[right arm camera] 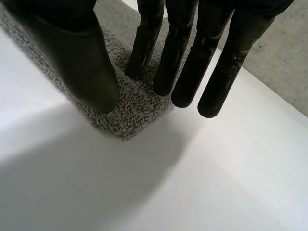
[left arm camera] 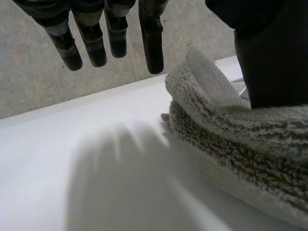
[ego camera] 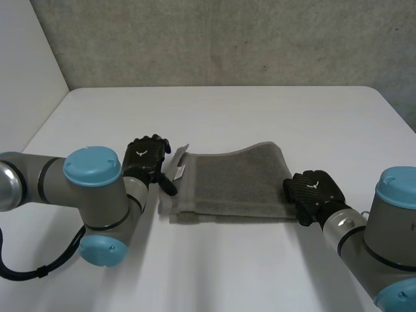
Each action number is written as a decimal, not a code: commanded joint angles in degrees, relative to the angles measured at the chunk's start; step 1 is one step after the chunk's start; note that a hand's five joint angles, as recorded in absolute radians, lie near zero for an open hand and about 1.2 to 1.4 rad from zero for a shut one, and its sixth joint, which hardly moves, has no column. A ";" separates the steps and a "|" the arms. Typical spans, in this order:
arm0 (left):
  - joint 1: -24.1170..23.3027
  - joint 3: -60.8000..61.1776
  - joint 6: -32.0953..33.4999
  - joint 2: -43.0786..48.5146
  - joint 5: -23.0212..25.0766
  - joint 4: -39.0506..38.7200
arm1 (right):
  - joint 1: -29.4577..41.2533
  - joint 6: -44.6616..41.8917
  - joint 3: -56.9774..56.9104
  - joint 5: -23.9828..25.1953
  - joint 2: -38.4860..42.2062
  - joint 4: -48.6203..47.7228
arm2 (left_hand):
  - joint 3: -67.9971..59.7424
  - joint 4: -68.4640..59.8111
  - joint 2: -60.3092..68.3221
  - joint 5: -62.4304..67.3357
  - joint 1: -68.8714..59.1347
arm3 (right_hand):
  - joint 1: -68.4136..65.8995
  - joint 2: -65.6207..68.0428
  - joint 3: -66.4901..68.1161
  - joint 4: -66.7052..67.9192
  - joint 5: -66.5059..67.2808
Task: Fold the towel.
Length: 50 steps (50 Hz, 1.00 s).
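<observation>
Left hand (ego camera: 146, 159) and right hand (ego camera: 315, 192) were both spread, fingers straight, gripping nothing.
Folded grey towel (ego camera: 237, 182) lay mid white table (ego camera: 260, 110) between them, one hand at each end; concrete wall (ego camera: 227, 39) stood behind.

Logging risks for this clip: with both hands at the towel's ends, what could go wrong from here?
The left hand has only its thumb on the layered end of the towel; pulling away could drag the layers askew. The right hand sits on a corner; sliding may bunch it.
</observation>
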State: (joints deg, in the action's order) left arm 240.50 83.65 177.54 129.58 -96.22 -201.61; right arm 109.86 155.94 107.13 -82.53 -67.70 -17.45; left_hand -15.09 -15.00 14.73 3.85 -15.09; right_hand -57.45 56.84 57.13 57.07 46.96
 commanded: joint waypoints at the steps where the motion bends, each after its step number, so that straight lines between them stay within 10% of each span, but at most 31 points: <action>1: -0.04 0.90 0.00 0.06 0.16 0.08 | 0.09 -0.37 0.18 0.00 0.03 -0.04 | 2.02 1.92 -1.66 -0.77 2.01 | -0.58 1.18 0.90 0.95 1.06; 50: 0.58 8.19 -0.70 -15.06 1.30 1.93 | 0.27 -0.54 0.44 -0.09 2.75 -3.64 | 3.03 2.93 -2.67 -1.78 3.02 | -0.58 1.19 0.90 0.95 1.07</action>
State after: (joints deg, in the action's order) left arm 240.73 91.38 177.15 115.08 -94.92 -199.61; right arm 110.11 155.41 107.64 -82.52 -66.05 -19.84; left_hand -15.09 -15.00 14.73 3.83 -15.08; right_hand -57.76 57.89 57.84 57.86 47.83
